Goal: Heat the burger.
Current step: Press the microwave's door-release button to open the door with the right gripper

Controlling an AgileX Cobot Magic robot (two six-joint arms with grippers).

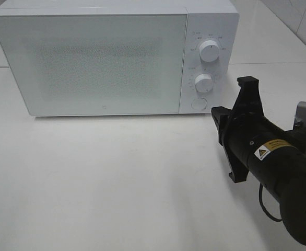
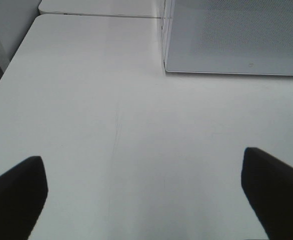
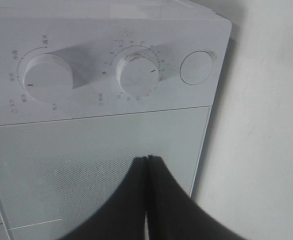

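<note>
The burger is out of view. The white microwave (image 1: 90,57) stands at the back of the table with its door closed; I cannot see through the frosted door. My right gripper (image 1: 221,117) is shut and empty, just in front of the microwave's control panel at its right end. In the right wrist view its fingertips (image 3: 147,162) meet in front of the door's edge, below the timer knob (image 3: 136,72) and the round door button (image 3: 197,67). My left gripper (image 2: 144,195) is open and empty over bare table, left of the microwave (image 2: 236,35).
The control panel carries an upper knob (image 1: 210,50), a lower knob (image 1: 203,82) and a round button (image 1: 198,103). The white table (image 1: 116,178) spreads in front of the microwave. Its left edge (image 2: 6,75) shows in the left wrist view.
</note>
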